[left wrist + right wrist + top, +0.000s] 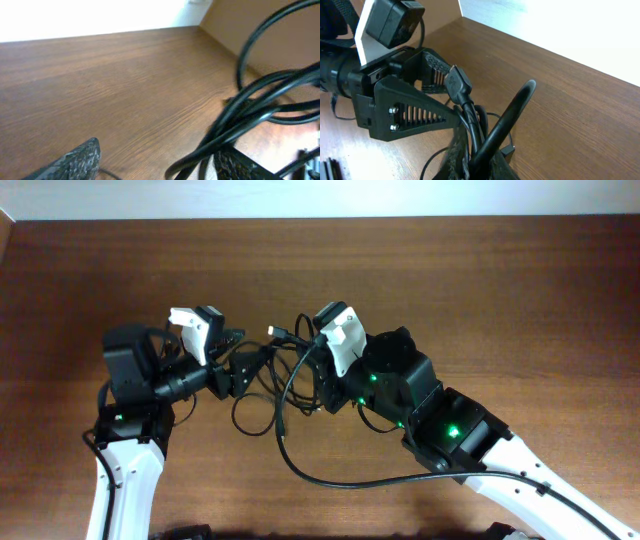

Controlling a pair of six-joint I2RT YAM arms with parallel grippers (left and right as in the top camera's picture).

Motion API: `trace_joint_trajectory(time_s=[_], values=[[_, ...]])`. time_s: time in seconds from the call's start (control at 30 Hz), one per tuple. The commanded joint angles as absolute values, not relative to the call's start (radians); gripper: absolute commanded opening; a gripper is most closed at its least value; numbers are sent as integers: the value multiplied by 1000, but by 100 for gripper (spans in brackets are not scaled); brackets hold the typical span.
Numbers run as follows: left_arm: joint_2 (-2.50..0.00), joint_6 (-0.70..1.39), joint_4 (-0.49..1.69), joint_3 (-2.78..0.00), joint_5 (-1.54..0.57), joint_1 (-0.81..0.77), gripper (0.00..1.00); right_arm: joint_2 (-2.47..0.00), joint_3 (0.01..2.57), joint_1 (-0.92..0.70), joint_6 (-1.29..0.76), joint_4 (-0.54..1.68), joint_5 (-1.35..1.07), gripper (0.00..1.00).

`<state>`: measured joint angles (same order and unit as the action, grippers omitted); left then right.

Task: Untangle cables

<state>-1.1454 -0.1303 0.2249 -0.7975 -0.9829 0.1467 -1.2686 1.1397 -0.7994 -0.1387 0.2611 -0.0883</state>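
Observation:
The cables (272,385) are a tangle of thin black cords held up above the wooden table between my two grippers. One plug end (272,332) sticks out at the back. My right gripper (485,160) is shut on a few strands of the cables (472,125), with a plug (456,82) standing up above the fingers. My left gripper (243,368) is open, its fingers wide apart in the left wrist view (160,157). Cable loops (250,107) cross in front of its right finger. It faces the right gripper (318,385) closely.
A thicker black cable (340,480) fixed to the right arm loops over the table in front of the bundle. The wooden table (520,300) ends at a pale wall along the back. The left gripper's black body (405,107) fills the left of the right wrist view.

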Motion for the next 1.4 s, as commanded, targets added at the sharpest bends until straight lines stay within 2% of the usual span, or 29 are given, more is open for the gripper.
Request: trace_joint_trajectory(time_s=[0.0, 0.03, 0.1, 0.23, 0.27, 0.33, 0.43, 0.5, 0.57, 0.7, 0.73, 0.77, 0.93, 1.13, 1.2, 1.23, 1.3, 1.33, 1.37], values=[[-1140, -116, 210, -799, -1079, 144, 68, -1252, 1150, -805, -189, 258, -102, 5], [-1140, -97, 210, -799, -1078, 144, 30, -1253, 1150, -805, -219, 258, -102, 5], [-1140, -76, 210, -799, -1078, 144, 0, -1253, 1150, -805, -219, 259, -125, 5], [-1139, -2, 164, -799, -1079, 145, 0, -1253, 1150, -804, -219, 353, -83, 6], [-1138, 15, 120, -799, -1125, 145, 6, -1253, 1150, -804, -218, 355, -83, 10], [-1138, 15, 114, -799, -1175, 145, 33, -1253, 1150, -804, -218, 311, -68, 10], [-1138, -51, 138, -799, -1243, 145, 44, -1253, 1150, -788, -219, 268, -68, 10], [-1138, -124, 212, -799, -1202, 145, 44, -1253, 1150, -786, -219, 270, -134, 10], [-1138, -130, 219, -799, -1200, 145, 39, -1253, 1150, -786, -220, 267, -147, 10], [-1138, -134, 218, -799, -1200, 145, 42, -1253, 1150, -786, -284, 189, -334, 9], [-1138, -141, 218, -799, -1200, 145, 18, -1253, 1150, -786, -287, 176, -333, 9], [-1138, -141, 219, -799, -1196, 145, 0, -1253, 1150, -786, -287, 175, -331, 9], [-1138, -141, 219, -799, -1196, 145, 2, -1257, 1150, -776, -286, 337, 11, 9], [-1138, -140, 219, -799, -1196, 145, 12, -1299, 1150, -669, -310, 478, 33, 5], [-1138, -140, 219, -799, -1197, 145, 12, -1310, 1150, -653, -334, 508, 48, 4], [-1138, -141, 219, -799, -1196, 145, 15, -1310, 1150, -662, -303, 496, -34, 4], [-1138, -141, 222, -799, -1197, 145, 43, -1310, 1150, -662, -286, 453, -142, 5], [-1138, -141, 226, -799, -1196, 145, 54, -1310, 1150, -662, -286, 375, -282, 4], [-1138, -141, 226, -799, -1196, 145, 55, -1310, 1150, -662, -295, 299, -406, 4]])
